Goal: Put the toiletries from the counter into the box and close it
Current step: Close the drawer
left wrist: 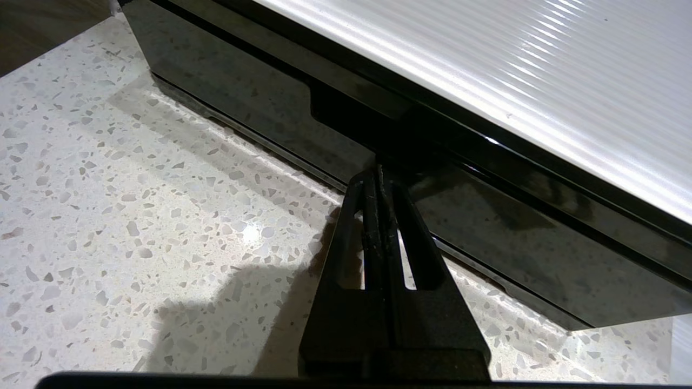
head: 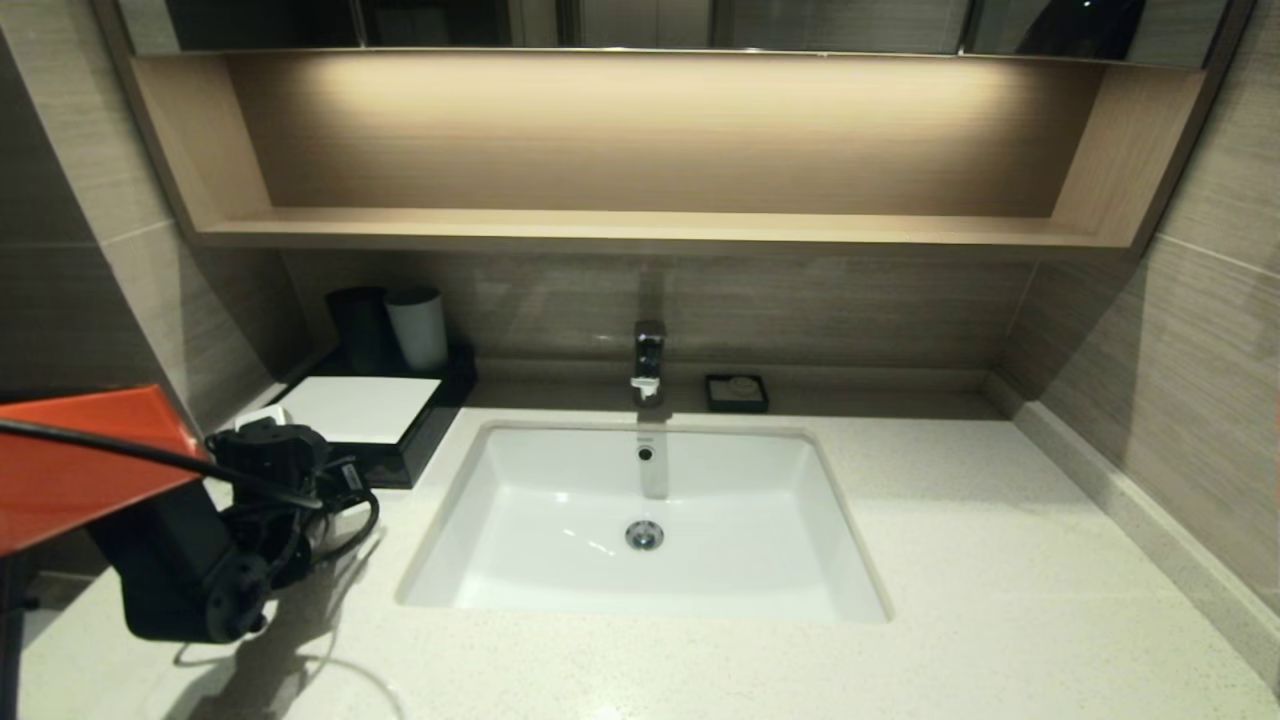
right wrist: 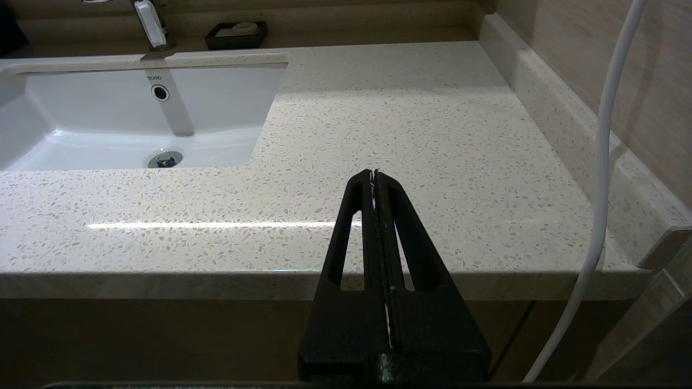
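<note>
The box [head: 405, 458] is low and black with a white panel [head: 356, 408] on top, and it stands on the counter [head: 1000, 600] left of the sink [head: 560, 520]. My left gripper [left wrist: 378, 170] is shut with nothing in it. Its tips rest at the box's glossy front drawer face [left wrist: 259, 102], just under the dark handle notch [left wrist: 346, 111]. The drawer front looks flush with the box. My right gripper [right wrist: 374, 173] is shut and empty, hovering over the counter's front edge right of the sink [right wrist: 108, 108]. The toiletries are out of view.
A black cup [head: 360, 325] and a white cup [head: 418, 328] stand behind the box. The faucet [head: 648, 362] and a small black soap dish [head: 736, 392] sit at the back. A wall curb [head: 1130, 510] borders the right side. A white cable [right wrist: 605, 162] hangs near my right gripper.
</note>
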Motion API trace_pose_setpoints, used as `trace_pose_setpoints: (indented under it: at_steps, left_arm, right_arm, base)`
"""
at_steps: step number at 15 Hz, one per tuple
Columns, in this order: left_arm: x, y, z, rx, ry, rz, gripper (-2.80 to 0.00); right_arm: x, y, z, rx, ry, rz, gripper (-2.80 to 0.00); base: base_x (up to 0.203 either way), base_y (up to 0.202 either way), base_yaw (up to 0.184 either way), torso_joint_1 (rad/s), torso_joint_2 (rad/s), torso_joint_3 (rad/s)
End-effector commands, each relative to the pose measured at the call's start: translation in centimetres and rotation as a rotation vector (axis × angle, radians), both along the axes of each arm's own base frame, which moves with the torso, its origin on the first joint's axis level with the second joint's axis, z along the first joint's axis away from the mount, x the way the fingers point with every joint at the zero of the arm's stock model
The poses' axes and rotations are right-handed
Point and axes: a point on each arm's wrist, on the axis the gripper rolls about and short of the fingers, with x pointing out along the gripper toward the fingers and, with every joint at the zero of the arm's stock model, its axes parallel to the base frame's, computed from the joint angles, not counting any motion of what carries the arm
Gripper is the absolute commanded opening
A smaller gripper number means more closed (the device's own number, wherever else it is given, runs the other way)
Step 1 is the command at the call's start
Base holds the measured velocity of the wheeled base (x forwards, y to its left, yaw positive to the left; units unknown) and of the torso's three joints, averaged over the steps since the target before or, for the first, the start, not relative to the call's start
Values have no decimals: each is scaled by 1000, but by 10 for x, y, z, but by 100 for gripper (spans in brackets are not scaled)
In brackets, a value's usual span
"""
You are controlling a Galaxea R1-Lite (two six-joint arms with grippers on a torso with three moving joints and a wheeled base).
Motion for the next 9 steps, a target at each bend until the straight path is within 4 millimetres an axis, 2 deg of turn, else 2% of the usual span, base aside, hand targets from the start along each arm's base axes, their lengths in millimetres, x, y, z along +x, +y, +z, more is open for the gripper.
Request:
trace_pose_setpoints:
  at_steps: [1,7,9]
  left_arm:
    - [3,0,-1,-2,-13,3,-280]
    - [5,0,6,-2,-38,1,-280]
    - [0,0,9,-2,-37,3,-280]
  right_arm:
    - [0,0,0,0,-1,1,-280]
    - [0,0,0,0,1,0,-280]
    - [0,0,0,0,1,1,-280]
  base:
    - [0,0,0,0,0,0]
    - [0,0,0,0,0,0]
    - [0,0,0,0,0,0]
